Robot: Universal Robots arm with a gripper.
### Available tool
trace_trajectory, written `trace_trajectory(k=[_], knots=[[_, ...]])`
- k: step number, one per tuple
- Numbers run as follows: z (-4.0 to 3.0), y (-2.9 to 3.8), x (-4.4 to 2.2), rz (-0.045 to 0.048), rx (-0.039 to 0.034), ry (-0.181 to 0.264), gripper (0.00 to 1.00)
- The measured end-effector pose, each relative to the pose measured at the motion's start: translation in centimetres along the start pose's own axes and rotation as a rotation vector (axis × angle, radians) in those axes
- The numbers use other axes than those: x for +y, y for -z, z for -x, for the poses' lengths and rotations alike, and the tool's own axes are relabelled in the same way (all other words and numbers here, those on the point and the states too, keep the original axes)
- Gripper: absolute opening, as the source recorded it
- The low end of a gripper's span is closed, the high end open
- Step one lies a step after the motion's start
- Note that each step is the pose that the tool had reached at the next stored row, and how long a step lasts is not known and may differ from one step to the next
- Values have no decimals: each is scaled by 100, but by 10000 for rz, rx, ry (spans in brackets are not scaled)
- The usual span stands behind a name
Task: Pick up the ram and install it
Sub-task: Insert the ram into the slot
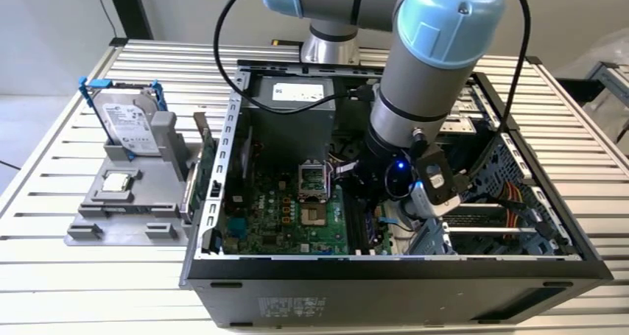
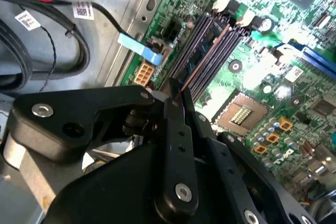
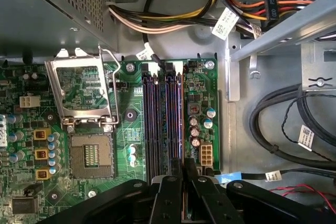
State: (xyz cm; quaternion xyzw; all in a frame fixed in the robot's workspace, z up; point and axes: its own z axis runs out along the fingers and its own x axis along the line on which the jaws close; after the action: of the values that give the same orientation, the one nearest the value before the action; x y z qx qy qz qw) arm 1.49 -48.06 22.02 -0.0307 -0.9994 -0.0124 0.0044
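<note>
My gripper (image 1: 391, 182) reaches down inside the open computer case (image 1: 211, 202). In both wrist views its black fingers (image 3: 174, 174) are pressed close together above the dark memory slots (image 3: 152, 124) on the green motherboard (image 3: 126, 145). A very thin reddish-brown edge, the ram (image 2: 175, 87) seen edge-on, sticks out between the fingertips. It lines up with the slots (image 2: 210, 45) and runs along their length, near a small tan connector (image 3: 205, 156). Whether the ram touches a slot cannot be told.
The empty processor socket (image 3: 92, 153) with its raised lid lies beside the slots. Cable bundles (image 3: 283, 124) and a metal bracket (image 3: 278, 30) crowd the other side. On the exterior view's left a grey fixture (image 1: 128, 217) holds the blue-framed hard drive (image 1: 128, 121) and a square chip (image 1: 118, 180).
</note>
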Motion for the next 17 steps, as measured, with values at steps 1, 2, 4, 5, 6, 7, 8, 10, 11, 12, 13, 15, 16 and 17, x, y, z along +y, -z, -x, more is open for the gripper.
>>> trace_trajectory(k=[1,2,4,5,6,7,8,10,11,12,13,15,16,17], knots=[[0,-1,0,0,0,0,0],[0,-4,2,2,-1,0,0],[0,-7,6,2,0,1,0],[0,-8,7,1,0,1,0],[0,-7,6,-1,0,0,0],[0,-7,6,-1,0,0,0],[0,-8,7,0,0,0,0],[0,-8,7,0,0,0,0],[0,-8,7,0,0,0,0],[0,-9,7,1,0,0,0],[0,-9,7,0,0,0,0],[0,-9,7,0,0,0,0],[0,-9,7,0,0,0,0],[0,-9,7,0,0,0,0]])
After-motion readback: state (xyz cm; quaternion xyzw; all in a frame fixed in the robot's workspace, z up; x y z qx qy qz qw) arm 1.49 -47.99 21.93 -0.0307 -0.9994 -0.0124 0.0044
